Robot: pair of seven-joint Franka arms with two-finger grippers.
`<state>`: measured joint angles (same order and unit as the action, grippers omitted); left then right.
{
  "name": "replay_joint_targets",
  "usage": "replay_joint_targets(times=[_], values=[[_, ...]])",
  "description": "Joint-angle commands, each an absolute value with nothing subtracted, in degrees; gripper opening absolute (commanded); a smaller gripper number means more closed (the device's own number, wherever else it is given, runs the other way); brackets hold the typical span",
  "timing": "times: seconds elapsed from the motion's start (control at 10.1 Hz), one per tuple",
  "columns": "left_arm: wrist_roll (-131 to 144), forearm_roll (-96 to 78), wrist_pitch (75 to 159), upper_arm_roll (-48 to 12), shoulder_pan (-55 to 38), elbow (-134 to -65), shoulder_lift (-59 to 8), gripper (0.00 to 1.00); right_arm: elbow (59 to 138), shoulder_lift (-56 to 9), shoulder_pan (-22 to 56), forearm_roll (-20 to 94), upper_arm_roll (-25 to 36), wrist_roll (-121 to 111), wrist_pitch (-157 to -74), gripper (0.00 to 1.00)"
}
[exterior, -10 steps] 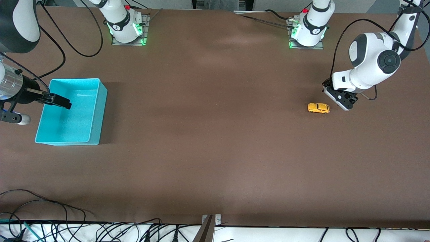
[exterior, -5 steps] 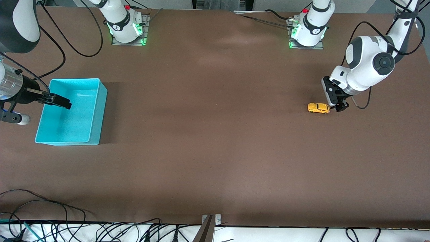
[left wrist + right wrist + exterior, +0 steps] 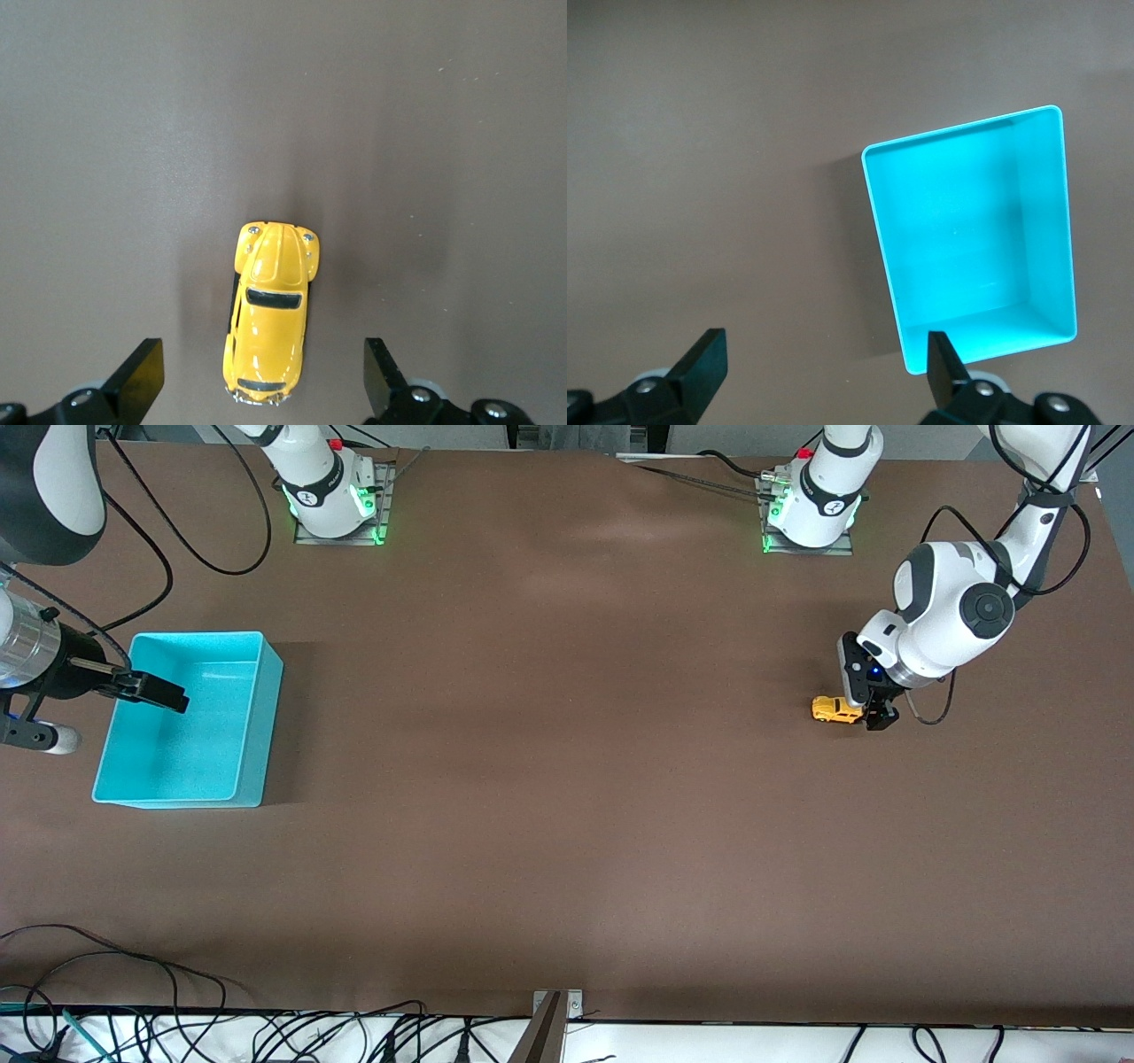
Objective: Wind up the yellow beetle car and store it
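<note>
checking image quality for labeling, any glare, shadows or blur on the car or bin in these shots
Front view: even lighting, pale glare patches on the table, and the turquoise bin casts a soft shadow toward the table's middle. Left wrist view: the yellow beetle car is sharp, with small highlights on its roof and a faint shadow beside it; the left gripper is open. Right wrist view: the bin interior is bright with mild sheen; the right gripper is open.

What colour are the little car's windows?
Black, on the yellow beetle car; the left wrist view shows it best.
</note>
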<state>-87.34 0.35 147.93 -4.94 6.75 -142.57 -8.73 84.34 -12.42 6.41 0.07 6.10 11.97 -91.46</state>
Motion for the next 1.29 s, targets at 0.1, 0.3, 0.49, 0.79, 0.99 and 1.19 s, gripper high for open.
replay_joint_targets(times=[0.1,0.3,0.49,0.79,0.99,1.19], values=[[-88.9,0.9,152.5,-4.9,6.9,-142.1,-13.0,1.00,84.2,-12.3,6.2,0.3,6.0,11.1,-90.9,1.00],[-88.9,0.8,153.4,-4.9,7.0,-142.2,-13.8,1.00,84.2,-12.3,6.2,0.3,6.0,11.1,-90.9,1.00],[-88.9,1.0,153.5,-4.9,6.7,-142.1,-13.8,0.73,84.3,-12.4,6.2,0.3,6.0,11.1,-90.9,1.00],[-88.9,11.8,153.6,-5.0,6.3,-141.2,-13.5,0.32,84.3,-12.4,6.2,0.3,6.0,11.1,-90.9,1.00],[-88.5,11.7,153.5,-5.0,6.3,-141.0,-13.4,0.07,84.3,-12.4,6.2,0.3,6.0,11.1,-90.9,1.00],[-88.2,10.9,153.5,-5.0,6.4,-141.0,-13.4,0.06,84.3,-12.4,6.2,0.3,6.0,11.1,-91.1,1.00]])
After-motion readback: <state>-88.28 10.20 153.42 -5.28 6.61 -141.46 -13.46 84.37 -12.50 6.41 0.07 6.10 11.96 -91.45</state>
